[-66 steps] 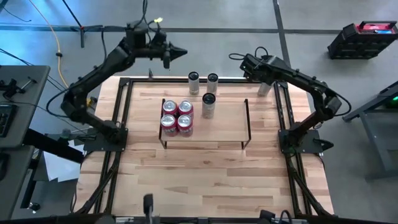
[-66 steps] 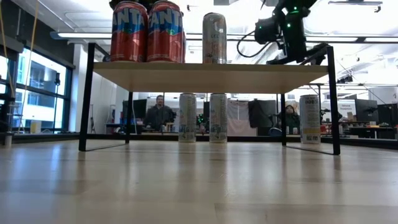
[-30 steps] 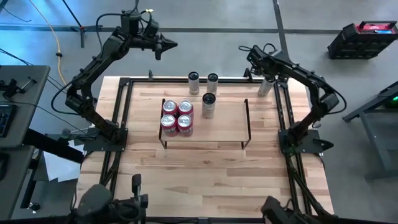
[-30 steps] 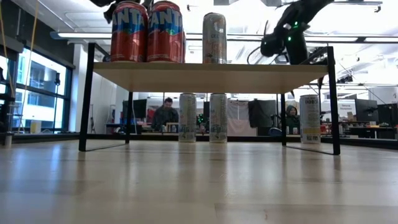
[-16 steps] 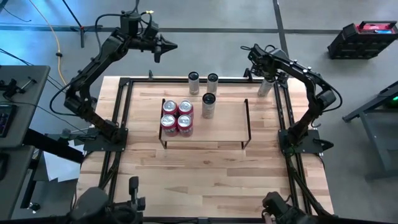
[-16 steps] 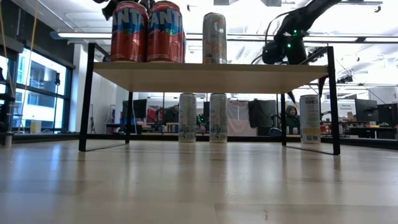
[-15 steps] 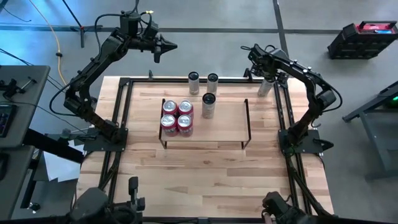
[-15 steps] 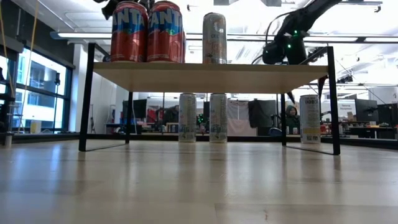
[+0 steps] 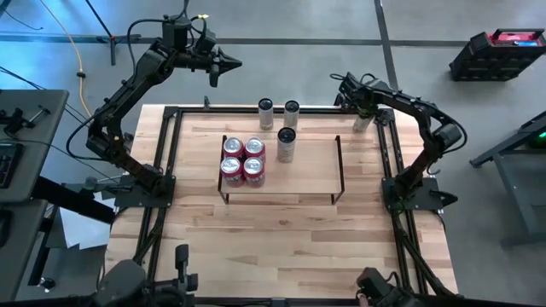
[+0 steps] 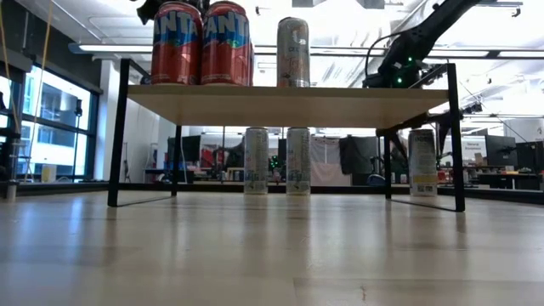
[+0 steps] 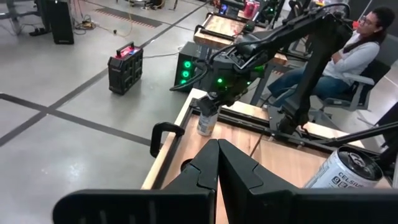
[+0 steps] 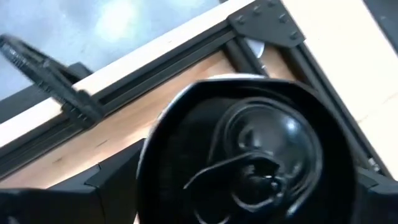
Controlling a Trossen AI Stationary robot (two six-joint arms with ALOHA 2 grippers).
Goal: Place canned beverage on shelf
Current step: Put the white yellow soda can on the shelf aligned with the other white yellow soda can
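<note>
Five cans already stand on the shelf (image 9: pixel 311 170): four red ones (image 9: pixel 242 159) in a block at its left end and a silver one (image 9: pixel 287 145) beside them. Two more (image 9: pixel 278 112) wait on the table behind it. I am working the third loose can (image 10: pixel 422 162), at the table's far right corner, just beside the black rail.

My right gripper (image 9: pixel 363 115) is down over that can, fingers still wide, one on each side. The right wrist view shows the can's top (image 12: pixel 249 149) filling the space between them, so I judge the grasp not yet made.

To do this well, I would centre the can between the fingers, keep them level and low on its body, close evenly without crushing or nudging it against the rail, then lift straight up before crossing to the shelf's bare right half.

My right arm reaches forward along the table's right edge, elbow out, wrist bent down. My left gripper (image 9: pixel 227 63) is shut and empty, held high beyond the far left corner.
</note>
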